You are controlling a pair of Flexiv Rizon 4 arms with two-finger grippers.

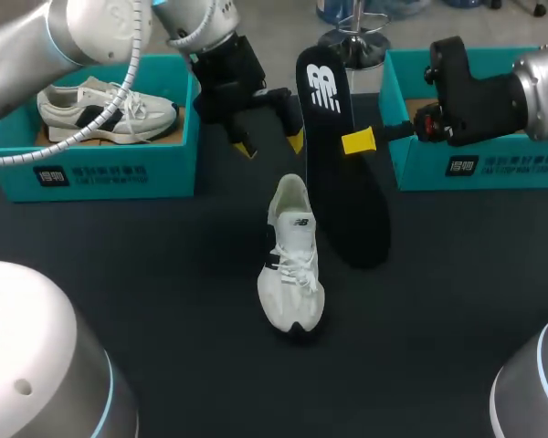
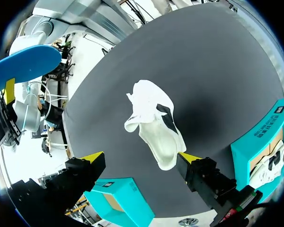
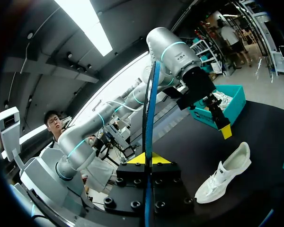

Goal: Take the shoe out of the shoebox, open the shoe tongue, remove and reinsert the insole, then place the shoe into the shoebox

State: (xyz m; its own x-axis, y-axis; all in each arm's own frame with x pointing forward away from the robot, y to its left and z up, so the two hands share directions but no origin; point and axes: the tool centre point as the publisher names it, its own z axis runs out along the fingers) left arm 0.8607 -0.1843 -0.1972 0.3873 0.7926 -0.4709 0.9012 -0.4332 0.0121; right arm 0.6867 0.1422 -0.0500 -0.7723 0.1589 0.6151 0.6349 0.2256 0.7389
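Finding: your right tool (image 1: 352, 141) is closed on the insole (image 1: 342, 182), pinching it across its width at one spot, with long lengths free to either side of the grip. Your left tool (image 1: 269, 144) stands open and empty, above and behind the shoe (image 1: 292, 265). The shoe lies unheld in the middle of the worktop (image 1: 164, 274), beside the insole in the head view. Risk one: with so narrow a hold, the insole may pivot or slip between the fingers once its tip meets the shoe's collar. Risk two: nothing steadies the shoe, so any push from the insole is likely to slide it or roll it onto its side rather than seat the insole. Brace it with the left tool first. Risk three: one finger of the left tool sits just beside the insole's upper end, so the two arms are near enough to clash if either swings inward. Clearance: the left shoebox (image 1: 100, 173), which holds a second shoe (image 1: 105, 109), and the right shoebox (image 1: 475, 164) flank the far part of the worktop, and the right arm reaches in over the right one. The shoe is well apart from both boxes. Open dark surface lies to its near side and to both flanks. You cannot tell from these views how far the insole's lower end hangs clear of the worktop.
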